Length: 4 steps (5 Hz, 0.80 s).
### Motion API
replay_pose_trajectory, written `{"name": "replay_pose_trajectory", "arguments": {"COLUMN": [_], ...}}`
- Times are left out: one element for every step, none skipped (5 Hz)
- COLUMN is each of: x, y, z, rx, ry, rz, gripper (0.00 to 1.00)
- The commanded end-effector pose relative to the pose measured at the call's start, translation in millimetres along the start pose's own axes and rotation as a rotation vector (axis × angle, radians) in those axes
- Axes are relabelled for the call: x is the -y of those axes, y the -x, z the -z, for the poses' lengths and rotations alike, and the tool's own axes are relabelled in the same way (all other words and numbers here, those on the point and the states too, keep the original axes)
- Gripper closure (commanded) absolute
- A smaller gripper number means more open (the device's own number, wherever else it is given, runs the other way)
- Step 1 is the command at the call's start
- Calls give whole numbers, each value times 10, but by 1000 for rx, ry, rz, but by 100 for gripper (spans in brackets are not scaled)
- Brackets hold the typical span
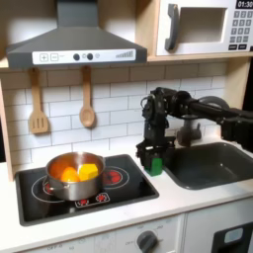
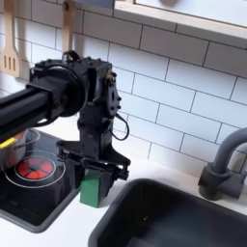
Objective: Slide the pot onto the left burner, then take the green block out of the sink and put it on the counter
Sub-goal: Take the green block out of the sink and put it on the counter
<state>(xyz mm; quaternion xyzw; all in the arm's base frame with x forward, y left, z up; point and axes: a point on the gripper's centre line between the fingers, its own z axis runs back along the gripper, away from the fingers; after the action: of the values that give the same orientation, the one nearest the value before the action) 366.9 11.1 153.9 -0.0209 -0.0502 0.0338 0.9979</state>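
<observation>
The steel pot (image 1: 73, 175) with orange-yellow pieces inside stands on the black cooktop (image 1: 128, 188), over the burner on the first exterior view's left, and its rim (image 2: 8, 145) shows at the second exterior view's left edge. My gripper (image 1: 151, 160) (image 2: 91, 178) points straight down over the cream counter (image 1: 188, 203) (image 2: 72, 232), between cooktop and sink. It is open at the small green block (image 1: 155, 164) (image 2: 90, 190), whose lower edge is at the counter surface. The dark grey sink (image 1: 212, 163) (image 2: 174, 217) lies just right of the block in both exterior views.
A red-ringed burner (image 1: 114, 176) (image 2: 34, 169) is uncovered beside the pot. The arched faucet (image 1: 193, 126) (image 2: 227, 164) stands behind the sink. Wooden utensils (image 1: 87, 99) hang on the tiled wall, with a range hood (image 1: 74, 44) and microwave (image 1: 203, 28) overhead.
</observation>
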Motion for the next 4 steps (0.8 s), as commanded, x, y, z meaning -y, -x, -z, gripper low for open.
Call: {"name": "replay_pose_trajectory", "arguments": {"x": [-61, -69, -52, 53], "y": [15, 7, 47, 90], "z": [-28, -93, -141, -278], "rx": [7, 7, 0, 4], "ry": [-2, 12, 26, 76], "rz": [-12, -19, -8, 7], "gripper": [0, 0, 0, 0]}}
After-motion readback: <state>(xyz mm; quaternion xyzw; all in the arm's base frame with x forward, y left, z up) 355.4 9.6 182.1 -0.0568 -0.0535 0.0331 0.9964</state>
